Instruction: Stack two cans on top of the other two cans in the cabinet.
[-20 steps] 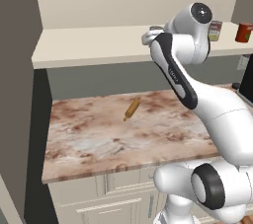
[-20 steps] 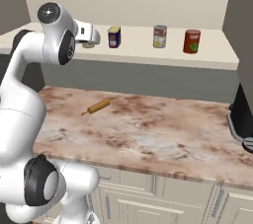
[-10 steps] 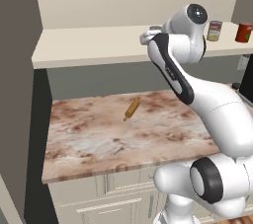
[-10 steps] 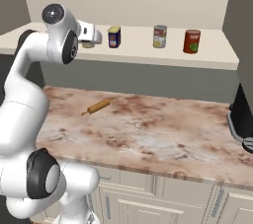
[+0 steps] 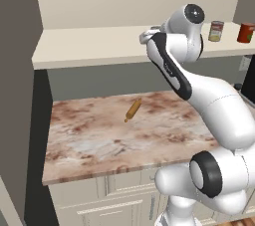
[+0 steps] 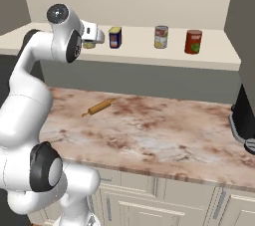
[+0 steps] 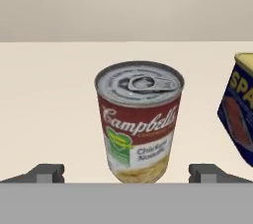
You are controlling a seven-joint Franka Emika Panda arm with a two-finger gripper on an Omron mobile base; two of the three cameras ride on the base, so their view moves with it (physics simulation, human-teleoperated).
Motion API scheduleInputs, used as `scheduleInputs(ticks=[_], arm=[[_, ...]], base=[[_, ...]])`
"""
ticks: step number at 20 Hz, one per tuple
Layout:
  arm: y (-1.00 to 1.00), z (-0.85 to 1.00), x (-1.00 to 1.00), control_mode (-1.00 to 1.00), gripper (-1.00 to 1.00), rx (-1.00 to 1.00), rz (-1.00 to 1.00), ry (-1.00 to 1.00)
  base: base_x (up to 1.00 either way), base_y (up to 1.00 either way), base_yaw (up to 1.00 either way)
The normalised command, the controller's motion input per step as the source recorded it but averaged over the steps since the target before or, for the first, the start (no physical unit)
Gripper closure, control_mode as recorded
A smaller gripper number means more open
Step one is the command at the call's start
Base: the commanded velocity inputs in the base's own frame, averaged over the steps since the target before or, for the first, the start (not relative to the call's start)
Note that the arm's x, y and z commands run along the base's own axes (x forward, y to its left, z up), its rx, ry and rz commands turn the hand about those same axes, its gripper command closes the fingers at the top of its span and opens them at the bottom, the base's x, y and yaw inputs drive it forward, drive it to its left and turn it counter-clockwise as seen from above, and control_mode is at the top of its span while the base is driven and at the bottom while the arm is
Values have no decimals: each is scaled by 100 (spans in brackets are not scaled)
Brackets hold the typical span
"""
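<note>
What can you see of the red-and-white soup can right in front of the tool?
The soup can is a small metal tin standing upright on the cream shelf board of the cabinet. Its silver lid, with a pull tab, is intact. The label is red above and white below, with white script and a green-yellow mark. It stands centred ahead of the open tool's fingertips, untouched. A dark blue tin stands apart beside it.

Even soft light, faint shadows, sharp render
</note>
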Motion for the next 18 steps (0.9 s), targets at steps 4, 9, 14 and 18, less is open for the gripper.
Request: scheduleInputs(ticks=[4,9,14,18], arm=[[0,-5,10,-100,-100,0,0,0],[0,-6,16,-100,-100,0,0,0],[0,-6,14,-100,-100,0,0,0],[0,-2,15,-100,-100,0,0,0]], base=[[0,0,0],[0,0,0],[0,0,0],[0,0,0]])
